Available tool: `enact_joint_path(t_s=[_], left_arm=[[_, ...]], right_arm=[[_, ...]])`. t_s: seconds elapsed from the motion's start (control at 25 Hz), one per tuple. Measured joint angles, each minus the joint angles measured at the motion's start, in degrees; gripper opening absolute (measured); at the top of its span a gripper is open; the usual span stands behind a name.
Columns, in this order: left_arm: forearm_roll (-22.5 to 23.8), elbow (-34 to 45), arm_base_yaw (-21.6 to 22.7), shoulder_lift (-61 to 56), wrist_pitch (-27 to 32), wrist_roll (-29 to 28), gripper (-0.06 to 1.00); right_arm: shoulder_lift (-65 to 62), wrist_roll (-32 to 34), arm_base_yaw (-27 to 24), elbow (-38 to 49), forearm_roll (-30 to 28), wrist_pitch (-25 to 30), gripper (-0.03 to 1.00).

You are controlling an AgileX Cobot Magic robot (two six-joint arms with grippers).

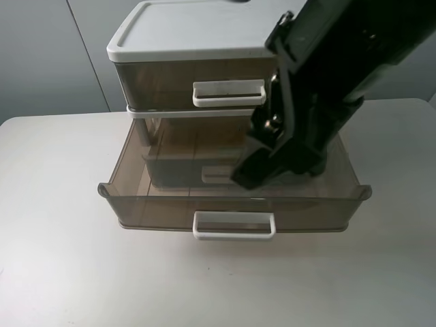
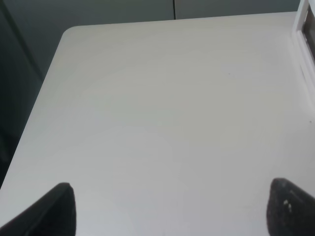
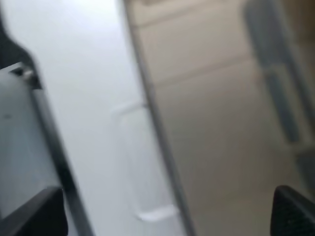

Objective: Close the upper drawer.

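Observation:
The upper drawer point(image 1: 184, 82) is smoky-brown and translucent, and its white loop handle point(image 1: 228, 93) has grey scuffs. It sits pushed in, flush under the white lid point(image 1: 191, 27). The shallower brown drawer below it point(image 1: 157, 211) is pulled far out towards the front, and its handle point(image 1: 234, 225) is clean and white. My right gripper point(image 1: 246, 176) hangs over this open drawer, empty. In the right wrist view its fingertips point(image 3: 34, 214) stand wide apart over the drawer's front rim point(image 3: 157, 123). My left gripper point(image 2: 172, 211) is open over the bare table point(image 2: 157, 123), out of the high view.
The cabinet stands at the back middle of the white table point(image 1: 61, 272). Another brown front point(image 1: 184, 170) shows through the open drawer's floor. The cabinet's white edge point(image 2: 306, 29) shows at one corner of the left wrist view. A grey wall point(image 1: 41, 54) is behind.

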Motion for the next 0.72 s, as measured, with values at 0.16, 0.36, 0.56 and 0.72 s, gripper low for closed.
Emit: enact_joint_path(t_s=[0.16, 0.36, 0.56, 0.72], left_arm=[[0.0, 0.0, 0.0, 0.0, 0.0, 0.0, 0.74], [0.0, 0.0, 0.0, 0.0, 0.0, 0.0, 0.74], [0.0, 0.0, 0.0, 0.0, 0.0, 0.0, 0.74], [0.0, 0.0, 0.0, 0.0, 0.0, 0.0, 0.74]], right_arm=[[-7.7, 6.3, -11.4, 0.0, -6.8, 3.9, 0.63], [-16.3, 10.1, -29.8, 0.4, -11.3, 4.6, 0.63], [-25.0, 13.4, -42.6, 6.2, -16.0, 4.9, 0.63], [-34.5, 17.8, -45.6, 14.7, -15.1, 2.7, 0.63]])
